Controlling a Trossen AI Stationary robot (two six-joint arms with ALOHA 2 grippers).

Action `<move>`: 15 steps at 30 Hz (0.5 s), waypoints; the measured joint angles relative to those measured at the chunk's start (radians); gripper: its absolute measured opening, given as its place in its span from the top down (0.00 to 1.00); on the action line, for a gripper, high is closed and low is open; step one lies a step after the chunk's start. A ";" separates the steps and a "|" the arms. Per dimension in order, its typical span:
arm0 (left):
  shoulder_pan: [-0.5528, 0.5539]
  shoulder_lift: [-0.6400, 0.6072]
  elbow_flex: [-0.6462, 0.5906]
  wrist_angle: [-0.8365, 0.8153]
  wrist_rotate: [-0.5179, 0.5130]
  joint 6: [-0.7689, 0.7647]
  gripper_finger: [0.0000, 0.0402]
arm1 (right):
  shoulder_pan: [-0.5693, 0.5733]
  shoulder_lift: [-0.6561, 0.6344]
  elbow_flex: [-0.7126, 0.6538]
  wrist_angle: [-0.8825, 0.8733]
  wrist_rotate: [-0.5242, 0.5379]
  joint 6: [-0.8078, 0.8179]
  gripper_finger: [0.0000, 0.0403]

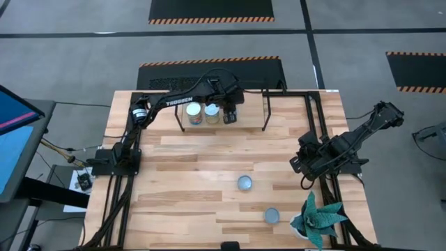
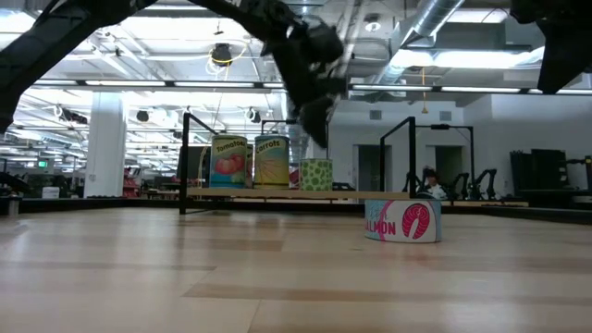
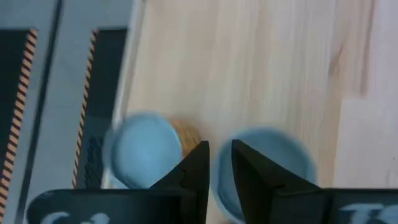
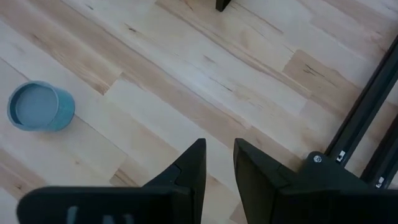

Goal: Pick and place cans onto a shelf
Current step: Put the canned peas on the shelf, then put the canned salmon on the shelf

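Observation:
The shelf (image 1: 247, 115) stands at the table's far edge, and its board shows in the low view (image 2: 277, 193). Three cans stand upright on it: a tomato can (image 2: 229, 162), a carrot can (image 2: 271, 162) and a shorter green can (image 2: 316, 174). My left gripper (image 1: 228, 113) hangs above the shelf over the green can, slightly open and empty; its wrist view (image 3: 219, 165) shows two blue-grey can tops (image 3: 146, 149) (image 3: 267, 163) below it. Two more cans (image 1: 244, 183) (image 1: 272, 216) stand on the table. My right gripper (image 4: 219, 162) waits at the table's right side, partly open and empty.
A green spiky plant (image 1: 317, 216) stands at the near right corner, beside the nearer can. A pink-labelled salmon can (image 2: 402, 220) stands on the table in front of the shelf. Black frame rails (image 1: 317, 118) run along the table's right side.

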 joint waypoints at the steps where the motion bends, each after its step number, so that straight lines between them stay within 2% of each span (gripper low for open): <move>1: -0.006 -0.002 0.023 0.001 -0.001 -0.004 0.85 | 0.000 0.000 0.000 0.000 -0.003 0.000 0.73; 6: -0.061 -0.007 0.150 -0.020 0.018 -0.072 0.85 | 0.001 0.000 0.000 0.001 -0.009 0.000 0.73; 12: -0.159 -0.007 0.306 -0.242 0.237 -0.277 0.85 | 0.002 0.000 0.000 0.002 -0.010 -0.070 0.73; 15: -0.227 -0.008 0.333 -0.401 0.294 -0.330 0.85 | -0.001 0.000 0.000 0.045 -0.002 -0.151 0.73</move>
